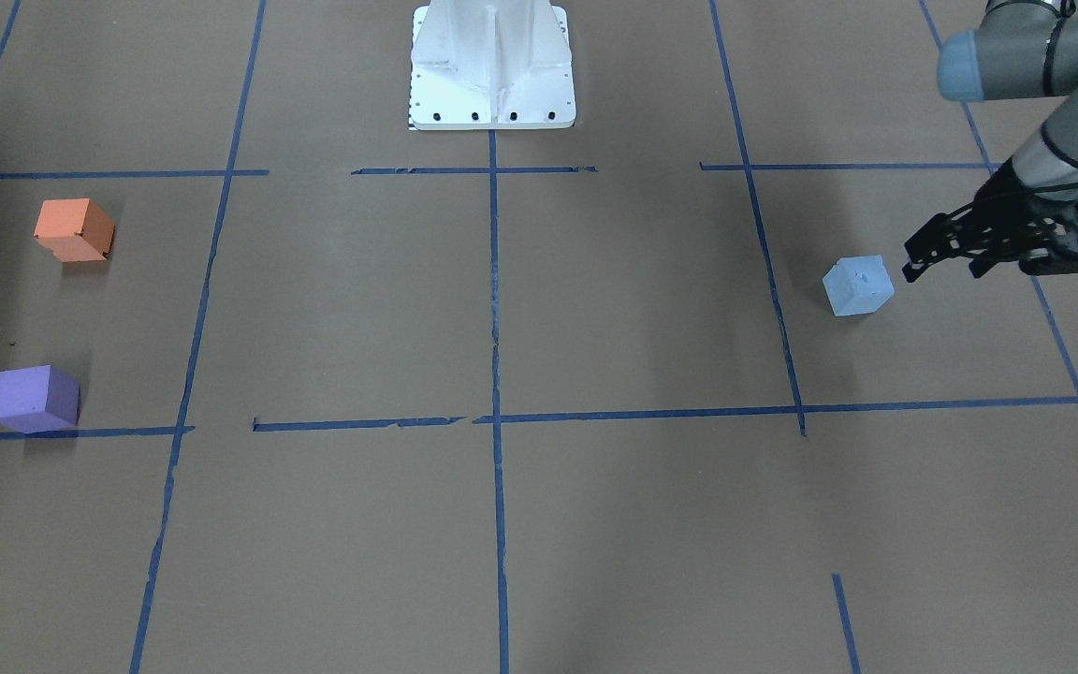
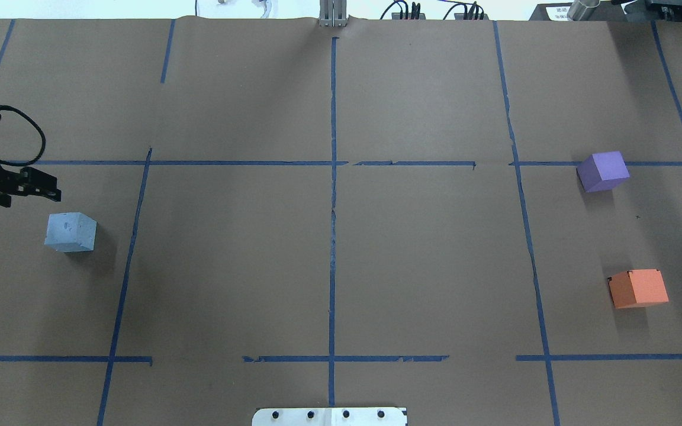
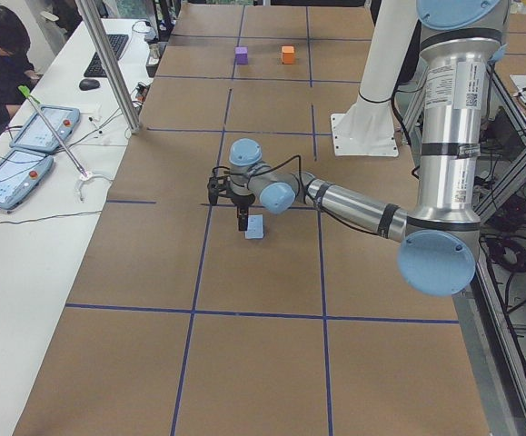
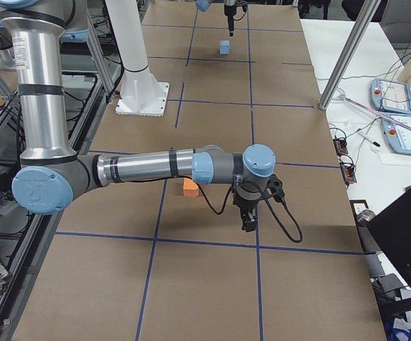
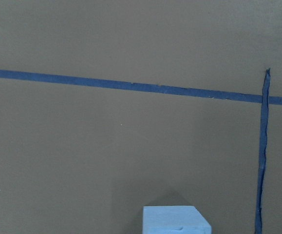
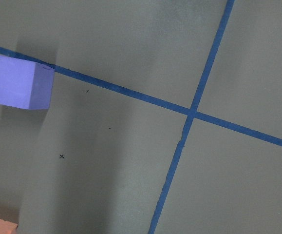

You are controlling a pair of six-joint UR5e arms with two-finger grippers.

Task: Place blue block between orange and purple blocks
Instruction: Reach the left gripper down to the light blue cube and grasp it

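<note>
A brown table (image 1: 595, 309) marked with blue tape lines (image 1: 494, 281) is filling the front-facing view. A pale blue block (image 1: 858, 285) is sitting on the table at the middle right of the frame, by itself and not held. The left gripper (image 1: 943, 269) is reaching in from the upper right corner and hanging just beside the blue block without touching it, its two black fingers spread apart. Far across the table, at the left edge of the frame, an orange block (image 1: 75, 229) is resting above a purple block (image 1: 36, 398), with bare table lying between them. In the right side view, the right gripper (image 4: 249, 222) is pointing down at the table near the orange block; whether its fingers are spread or pressed together cannot be told.
</note>
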